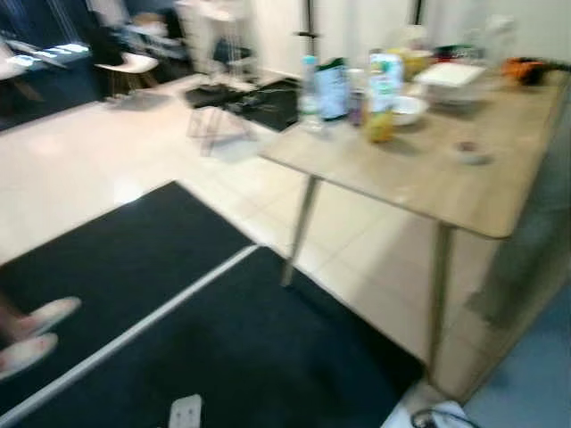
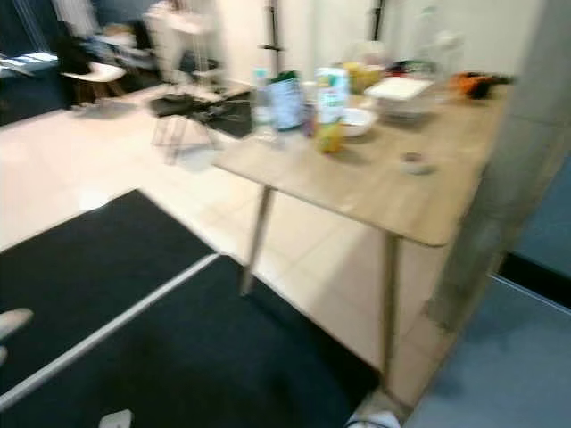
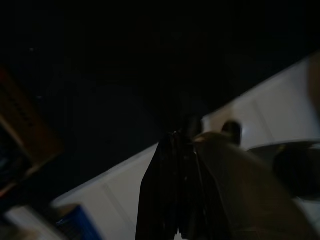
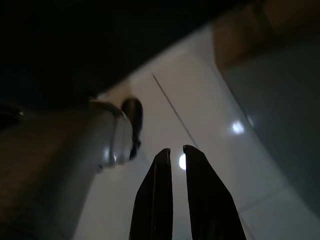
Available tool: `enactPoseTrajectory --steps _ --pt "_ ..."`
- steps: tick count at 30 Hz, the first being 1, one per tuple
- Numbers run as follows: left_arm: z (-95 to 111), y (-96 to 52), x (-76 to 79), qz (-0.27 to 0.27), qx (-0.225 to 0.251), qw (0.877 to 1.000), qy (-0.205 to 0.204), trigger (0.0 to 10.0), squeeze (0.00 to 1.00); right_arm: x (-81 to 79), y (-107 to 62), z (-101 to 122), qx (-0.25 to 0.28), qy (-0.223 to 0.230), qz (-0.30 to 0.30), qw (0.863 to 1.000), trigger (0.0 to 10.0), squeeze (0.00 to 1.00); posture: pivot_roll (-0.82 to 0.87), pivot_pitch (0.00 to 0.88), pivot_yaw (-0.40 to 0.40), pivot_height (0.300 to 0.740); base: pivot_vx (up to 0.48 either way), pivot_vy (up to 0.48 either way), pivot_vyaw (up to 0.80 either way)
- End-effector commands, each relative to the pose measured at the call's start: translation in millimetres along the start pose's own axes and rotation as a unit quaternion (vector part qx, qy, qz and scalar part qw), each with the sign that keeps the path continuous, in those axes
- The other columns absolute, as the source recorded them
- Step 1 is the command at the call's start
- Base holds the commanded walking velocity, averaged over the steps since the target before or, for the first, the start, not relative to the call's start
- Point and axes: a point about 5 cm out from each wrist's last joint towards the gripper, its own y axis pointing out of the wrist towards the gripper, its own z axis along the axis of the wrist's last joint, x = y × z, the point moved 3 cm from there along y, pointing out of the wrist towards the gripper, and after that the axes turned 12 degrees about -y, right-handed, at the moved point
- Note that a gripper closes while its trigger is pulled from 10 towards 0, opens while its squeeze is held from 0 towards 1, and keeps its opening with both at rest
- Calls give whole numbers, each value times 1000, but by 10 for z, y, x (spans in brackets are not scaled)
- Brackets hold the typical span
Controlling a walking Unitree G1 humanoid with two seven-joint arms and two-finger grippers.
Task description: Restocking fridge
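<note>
A light wooden table stands ahead to the right, blurred. At its far left end are groceries: a clear water bottle, a dark carton, a white and green carton and a small yellow item. Behind them are a white bowl and a white container. Both arms hang low over the floor. My left gripper is dark, its fingers pressed together. My right gripper is slightly open over pale tiles with nothing in it.
A black mat with a white stripe covers the floor in front. A person's feet in pale slippers stand at the left edge. A grey upright panel rises at the right. A chair and a wire rack stand further back.
</note>
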Motion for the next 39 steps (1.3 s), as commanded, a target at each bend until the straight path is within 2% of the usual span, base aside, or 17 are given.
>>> enactPoseTrajectory --steps 1,22,39 --pt "-6 -10 -36 6 -2 1000 4 10000 0 -65 14 29 3 0 8 1000 10000 0 -111 0 53 740 0 0 800" --pt "-10 -10 -36 7 -2 1000 0 10000 0 -100 18 17 -1 -14 7 1000 10000 0 -111 0 57 740 0 0 796" --pt "-27 -10 -26 0 -9 1000 4 10000 0 -84 20 28 0 -19 -4 1000 10000 0 -113 0 59 740 45 0 73"
